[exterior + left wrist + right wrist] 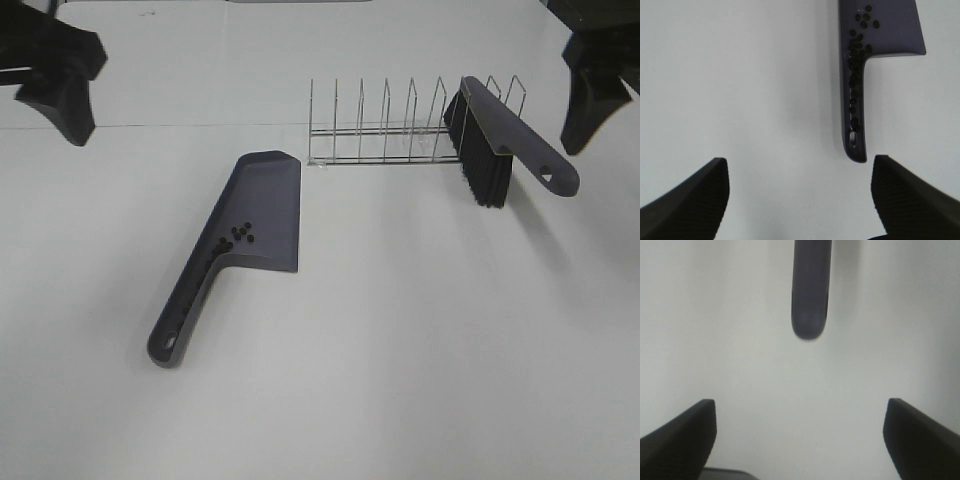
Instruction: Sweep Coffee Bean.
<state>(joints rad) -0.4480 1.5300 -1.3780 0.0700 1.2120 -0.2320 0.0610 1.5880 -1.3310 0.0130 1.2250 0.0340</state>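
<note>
Two grippers hang above a white bench [420,350] in the high view, the left gripper [55,85] and the right gripper [595,95] well apart from everything below them. Between them lies a purple-grey dustpan [262,215], nearer the left gripper, with the coffee bean [240,234] cluster gathered where its pan meets the handle. Nearer the right gripper, a brush [490,140] with black bristles leans on a wire rack [385,130], its handle pointing toward that gripper.

From the left wrist, the left gripper [800,200] stands with its jaws spread wide and nothing between them. Just ahead of it, slightly toward one finger, lies the dustpan [890,30] with its handle end toward the gripper; the coffee bean [857,60] pieces trail from the pan down along the handle channel.

From the right wrist, the right gripper [800,440] is likewise spread wide and empty. Ahead of it, blurred, is the rounded end of the brush [811,290] handle, apart from both fingers.
</note>
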